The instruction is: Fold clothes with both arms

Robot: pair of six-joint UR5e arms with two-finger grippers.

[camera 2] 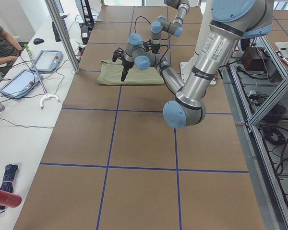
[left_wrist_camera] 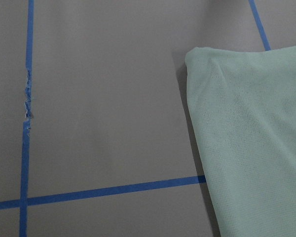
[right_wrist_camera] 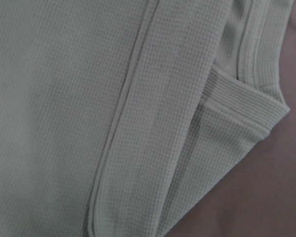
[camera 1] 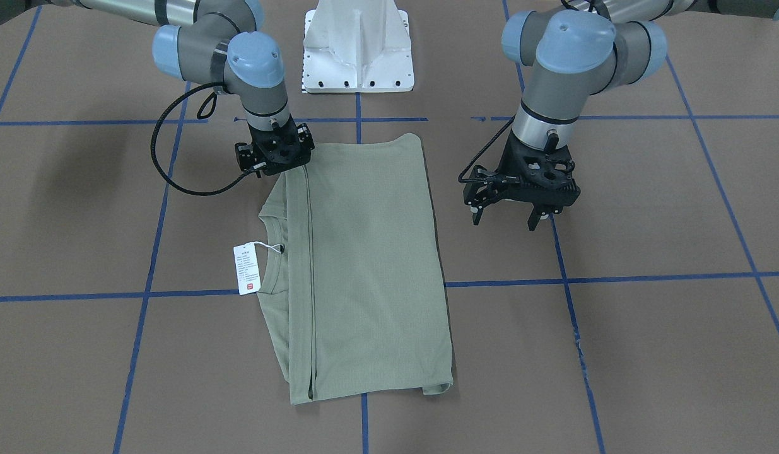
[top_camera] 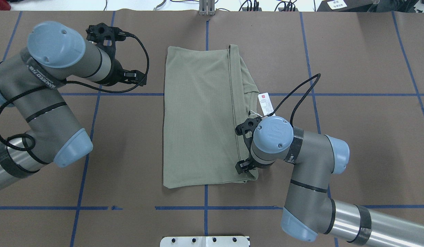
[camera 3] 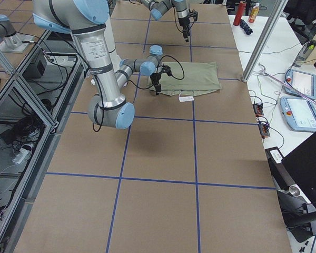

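Close under my right wrist camera, green knit fills nearly everything: the shirt (right_wrist_camera: 64, 108), with a folded hem edge running across it and a ribbed corner lying on the brown tabletop (right_wrist_camera: 266, 197). Seen from farther off, the shirt lies flat as a long folded rectangle, and its round neck opening shows along the long edge on my right arm's side. A white hang tag (camera 1: 247, 269) on its string rests on the tabletop just beside that neck edge. My right tool (camera 1: 277, 154) hangs directly over the shirt's corner at the end nearest the white pedestal base (camera 1: 359, 50), pointing straight down. Its links stand spread wide and the cloth beneath it lies flat and ungripped, though the fingertips themselves are hidden. My left tool (camera 1: 506, 217) hovers off the shirt's opposite long edge, near it but apart, fingers spread wide with nothing between them. Blue tape lines (camera 1: 616, 277) pass under the shirt.
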